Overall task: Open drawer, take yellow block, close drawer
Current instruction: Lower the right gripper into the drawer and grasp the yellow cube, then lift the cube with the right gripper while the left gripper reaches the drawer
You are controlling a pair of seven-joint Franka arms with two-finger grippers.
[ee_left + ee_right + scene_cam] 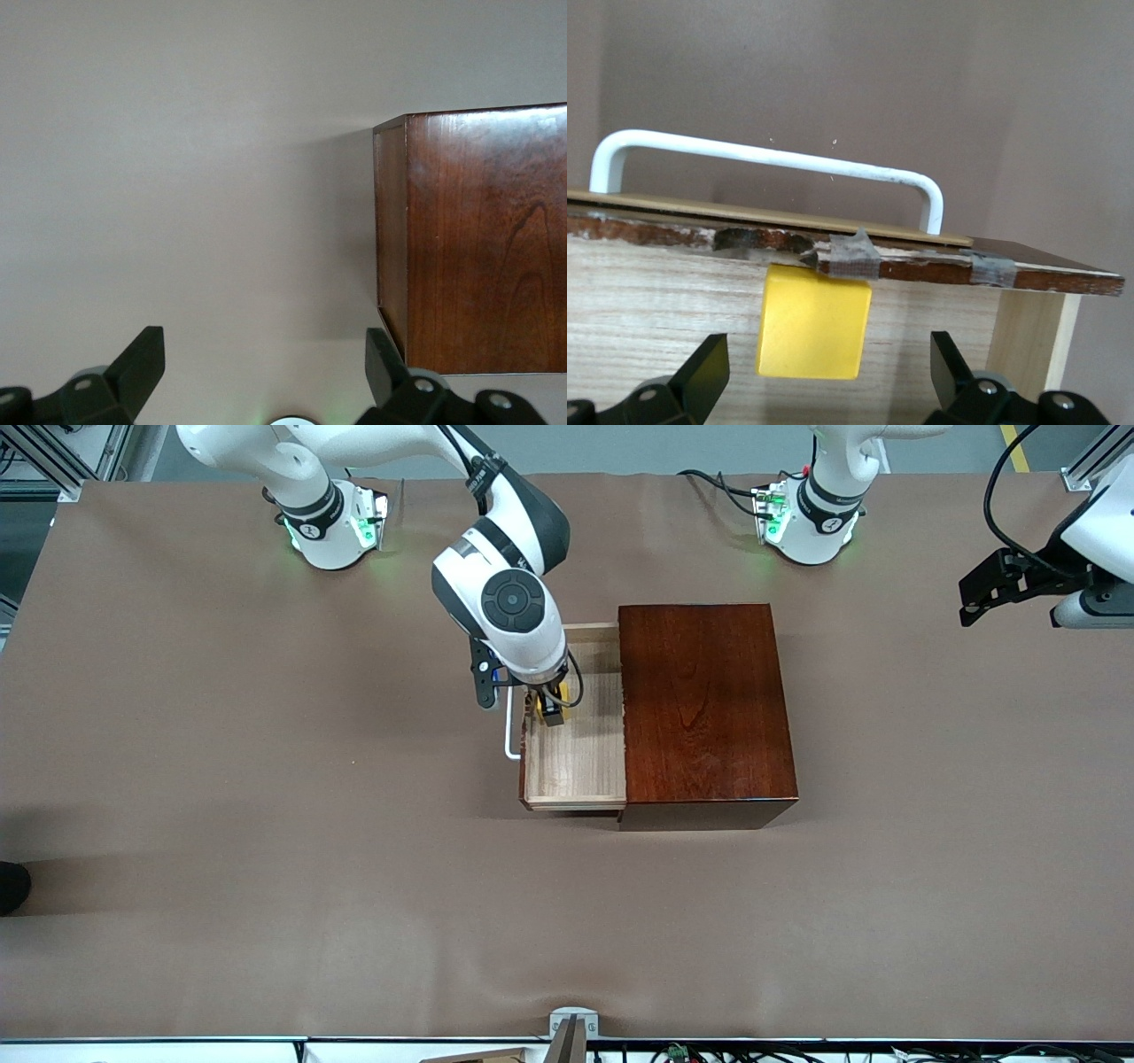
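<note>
A wide table (266, 824) covered in plain brown matte sheet is seen. A glossy reddish-brown wooden box (704, 708) is set directly on it, near the middle, somewhat toward the arms' bases. Its drawer (576, 766) is pulled out toward the right arm's end of the table. The two arm bases are mounted along the table's edge farthest from the front camera.
</note>
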